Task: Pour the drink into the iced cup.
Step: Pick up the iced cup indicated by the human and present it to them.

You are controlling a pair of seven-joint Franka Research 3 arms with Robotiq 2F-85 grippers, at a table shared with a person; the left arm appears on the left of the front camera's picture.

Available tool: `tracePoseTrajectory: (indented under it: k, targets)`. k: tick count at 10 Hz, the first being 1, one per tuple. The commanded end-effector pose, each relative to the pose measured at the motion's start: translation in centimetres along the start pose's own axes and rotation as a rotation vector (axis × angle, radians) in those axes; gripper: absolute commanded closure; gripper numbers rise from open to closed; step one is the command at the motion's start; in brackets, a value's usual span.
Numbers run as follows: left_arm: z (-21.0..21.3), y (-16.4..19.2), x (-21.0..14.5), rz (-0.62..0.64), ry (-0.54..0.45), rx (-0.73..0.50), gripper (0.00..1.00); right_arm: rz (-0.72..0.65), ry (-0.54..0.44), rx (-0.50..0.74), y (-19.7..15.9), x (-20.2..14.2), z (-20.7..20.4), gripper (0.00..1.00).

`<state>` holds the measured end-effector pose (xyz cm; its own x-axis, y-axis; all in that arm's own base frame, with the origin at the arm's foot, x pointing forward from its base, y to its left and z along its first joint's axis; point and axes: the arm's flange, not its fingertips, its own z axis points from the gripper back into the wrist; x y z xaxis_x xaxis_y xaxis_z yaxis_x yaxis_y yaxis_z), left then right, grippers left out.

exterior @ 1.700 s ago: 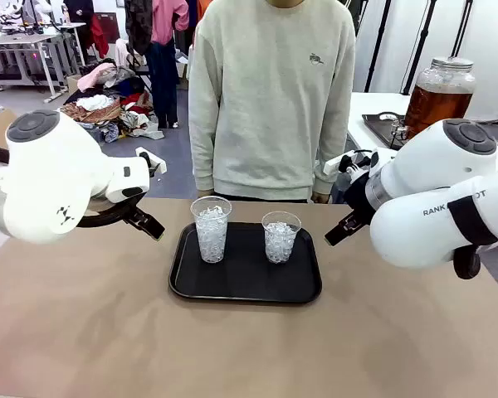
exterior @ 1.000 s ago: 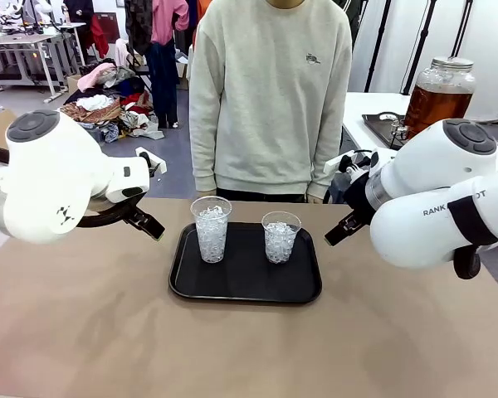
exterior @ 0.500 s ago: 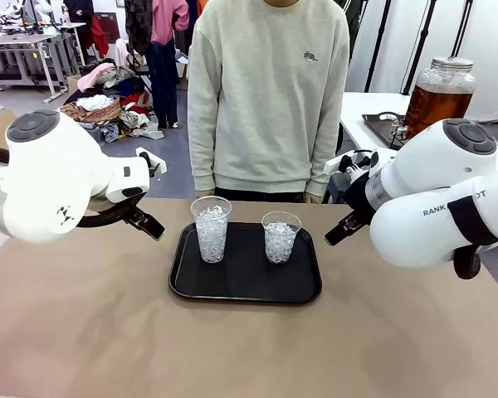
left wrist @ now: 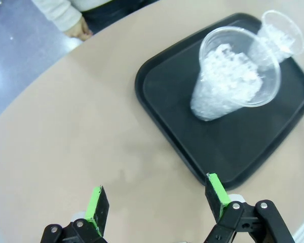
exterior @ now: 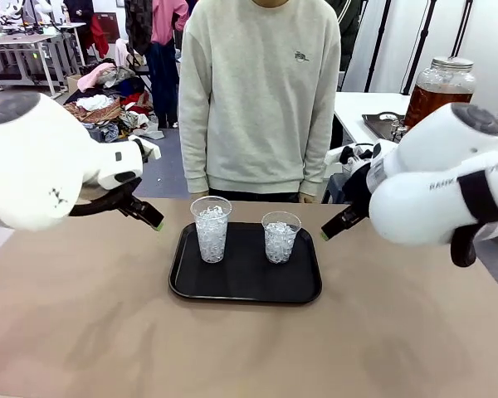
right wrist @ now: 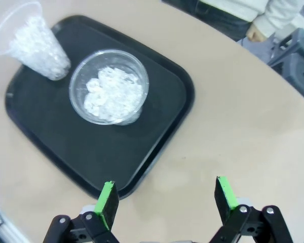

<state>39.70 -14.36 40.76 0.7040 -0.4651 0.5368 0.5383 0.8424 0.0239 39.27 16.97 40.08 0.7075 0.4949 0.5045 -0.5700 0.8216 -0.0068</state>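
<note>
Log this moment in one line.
left pincer: open, empty | right pincer: open, empty | tall iced cup, short iced cup: upright on black tray | drink: in jar, unpoured

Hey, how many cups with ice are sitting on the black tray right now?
2. The taller cup stands on the left half of the tray, seen from the robot's side. The shorter cup stands apart from it on the right half. Nothing looks likely to hide another.

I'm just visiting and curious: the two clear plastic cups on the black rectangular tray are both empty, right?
Not empty: the taller clear plastic cup and the shorter clear plastic cup on the black rectangular tray are both filled with ice, as the front view shows.
</note>
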Motion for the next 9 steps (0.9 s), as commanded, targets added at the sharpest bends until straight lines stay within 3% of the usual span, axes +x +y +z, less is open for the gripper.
tracePoseTrajectory:
  k: [1, 4, 9]
  targets:
    - [2.8, 2.8, 0.2, 0.007, -0.011, -0.113, 0.00, -0.053, -0.005, 0.111, -2.5, 0.8, 2.9, 0.00]
    - [5.4, 5.6, 0.3, 0.072, -0.014, -0.298, 0.00, -0.191, -0.031, 0.260, -4.9, 1.4, 5.8, 0.00]
    - [4.9, 9.4, 0.5, 0.149, -0.082, -0.565, 0.00, -0.390, -0.077, 0.557, -9.0, 1.8, 6.8, 0.00]
